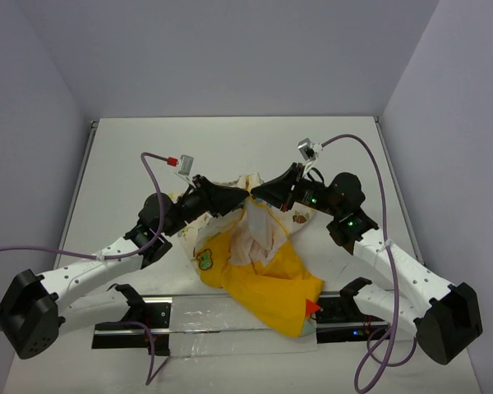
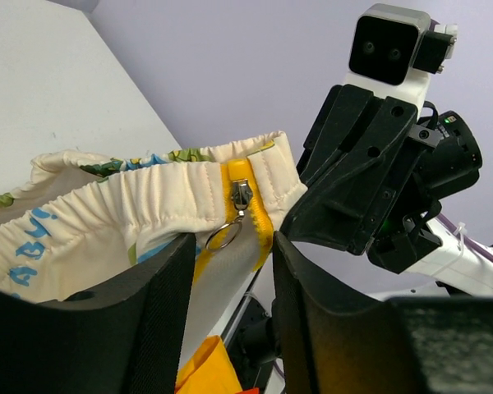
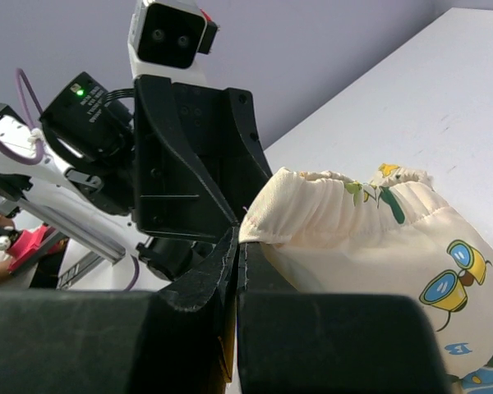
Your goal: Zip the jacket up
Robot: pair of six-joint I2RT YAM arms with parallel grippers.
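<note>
The jacket (image 1: 263,275) lies bunched at mid-table, yellow with a green patch (image 1: 205,260) and a red tip (image 1: 312,307), its cream printed hem lifted at the back. My left gripper (image 1: 240,197) and right gripper (image 1: 260,194) meet at that hem. In the left wrist view the left gripper (image 2: 232,240) is open, astride the yellow zipper tape, with the metal slider (image 2: 240,197) and its ring pull (image 2: 223,237) just past the fingertips. In the right wrist view the right gripper (image 3: 238,238) is shut on the edge of the cream hem (image 3: 353,222).
A black rail (image 1: 189,316) with a clear strip runs along the near edge under the jacket's lower part. Purple cables (image 1: 152,176) loop above both arms. Grey walls close the table at the back and on both sides. The two gripper bodies nearly touch.
</note>
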